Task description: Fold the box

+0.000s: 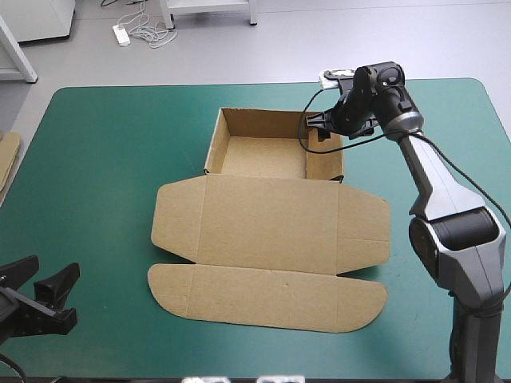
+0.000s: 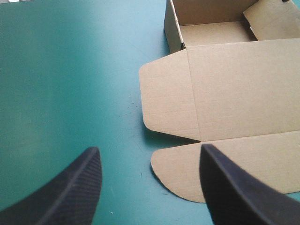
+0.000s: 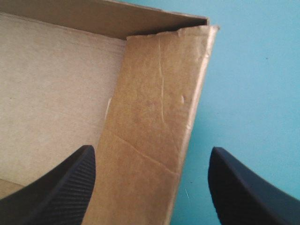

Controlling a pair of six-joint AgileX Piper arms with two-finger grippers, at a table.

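straddling box (image 3: 154, 117) side wall, right fingers (image 3: 56, 197) spread wide, empty; left fingers (image 2: 65, 197) apart, empty, its lid ahead.

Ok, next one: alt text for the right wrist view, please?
The right end effector is open astride the brown box's creased side wall, one black finger over the tray's inside, the other over the teal-green cover. The corner where this wall meets the next one shows ahead of the end effector.
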